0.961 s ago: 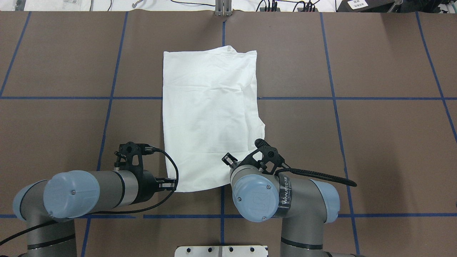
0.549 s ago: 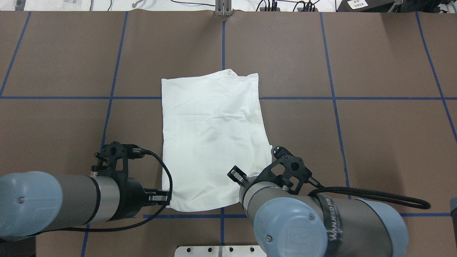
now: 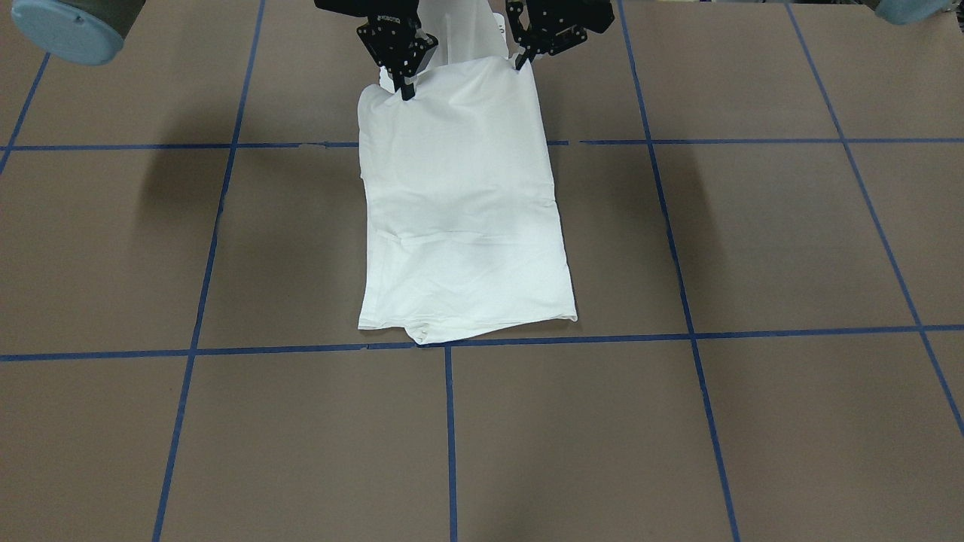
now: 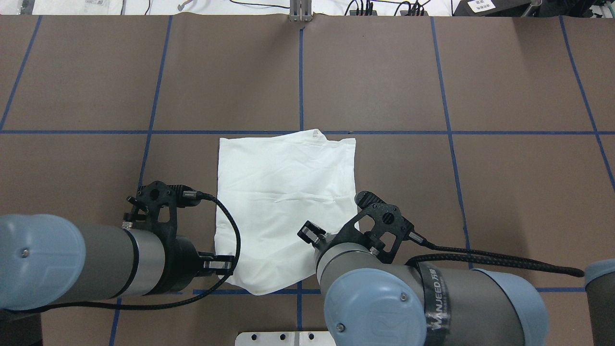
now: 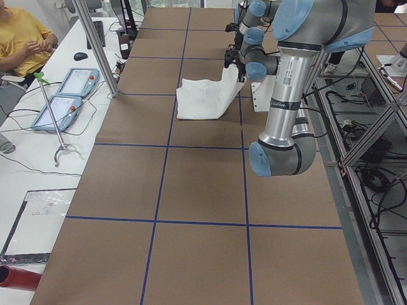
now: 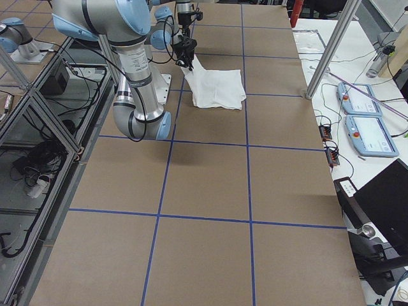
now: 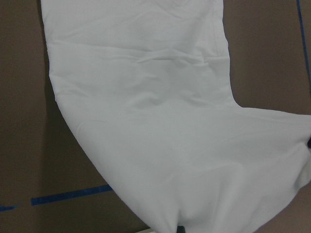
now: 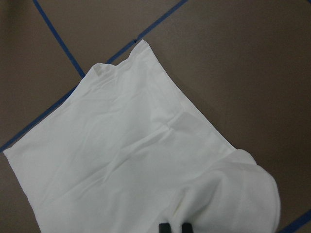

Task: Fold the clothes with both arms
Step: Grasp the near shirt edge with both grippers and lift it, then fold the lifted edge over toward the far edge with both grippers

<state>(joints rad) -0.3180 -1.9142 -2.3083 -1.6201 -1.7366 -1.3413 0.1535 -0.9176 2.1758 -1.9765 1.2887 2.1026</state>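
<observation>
shirt: shirt (image 4: 283, 192) folded to a long white strip, mid-table (image 4: 480, 192), close to the robot-side edge; far hem flat, just robot-side of the cross tape line (image 4: 408, 132); near end lifted off the surface
left gripper: left gripper (image 3: 519, 63) pinched narrow on one near corner; cloth hangs from its tips
right gripper: right gripper (image 3: 407, 90) also clamped tight on the other near corner; wrist view shows both tips close together with cloth bunched over them
step, judged: near end is up, so probably the lengthwise fold, carrying the near edge over toward the far hem
slack: held edge sags between the two grips in the overhead view; a loose roll of cloth sits beside the right grip
how to do it well: keep both corners at the same height and pace; spread the grips slightly to take the sag out before moving; travel straight along the strip so the side edges stack; keep the far hem pinned by its own weight, no dragging; lower onto the far corners first, then let go
risk: uneven pull skews the fold; thin cotton may slip from a shallow pinch
</observation>
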